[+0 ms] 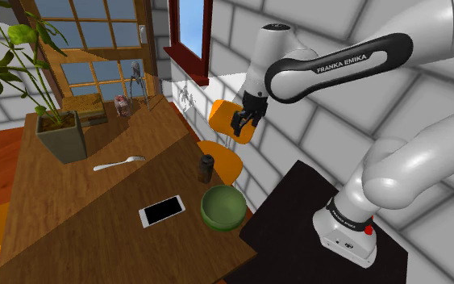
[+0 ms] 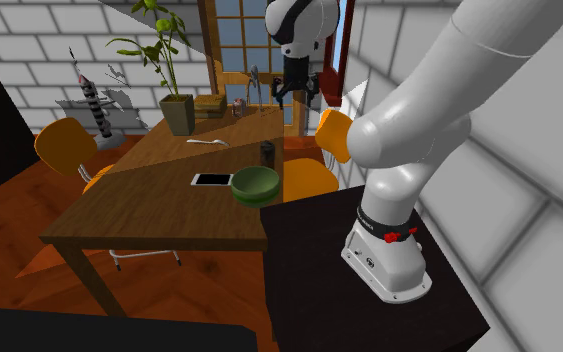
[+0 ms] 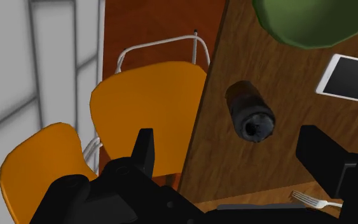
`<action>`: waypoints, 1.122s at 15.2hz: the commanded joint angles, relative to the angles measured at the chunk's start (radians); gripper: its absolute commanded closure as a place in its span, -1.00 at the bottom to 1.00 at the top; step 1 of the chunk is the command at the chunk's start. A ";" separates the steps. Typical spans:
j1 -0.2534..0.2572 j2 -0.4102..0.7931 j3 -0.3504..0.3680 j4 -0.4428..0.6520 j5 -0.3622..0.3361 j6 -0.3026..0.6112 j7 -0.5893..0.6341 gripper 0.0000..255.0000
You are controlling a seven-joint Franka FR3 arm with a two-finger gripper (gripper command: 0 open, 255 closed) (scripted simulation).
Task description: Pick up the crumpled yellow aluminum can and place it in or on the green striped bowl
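Observation:
A dark, dented can [image 1: 207,167] [image 2: 267,150] [image 3: 250,113] stands upright near the wooden table's edge on the side facing the wall. It looks blackish, not yellow. The green bowl [image 1: 222,207] [image 2: 255,185] [image 3: 311,22] sits on the table a short way from the can, toward the stand. My gripper [image 1: 245,123] [image 2: 294,88] [image 3: 229,137] hangs open well above the table edge and the orange chair, with nothing between its fingers. Seen from the wrist, the can lies just ahead of the gap between the fingers.
A white phone [image 1: 162,211] [image 3: 352,79] lies beside the bowl, a fork [image 1: 118,164] further along. A potted plant [image 1: 61,133] and small items stand at the table's far end. An orange chair sits between table and brick wall. The black stand [image 1: 314,234] is at the lower right.

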 commanded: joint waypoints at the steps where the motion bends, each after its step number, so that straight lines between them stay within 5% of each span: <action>1: 0.002 0.081 0.023 0.014 -0.010 0.067 0.031 -1.00; 14: 0.034 0.609 0.085 0.211 -0.245 0.365 0.302 -1.00; 17: 0.040 0.639 0.075 0.215 -0.263 0.390 0.316 -1.00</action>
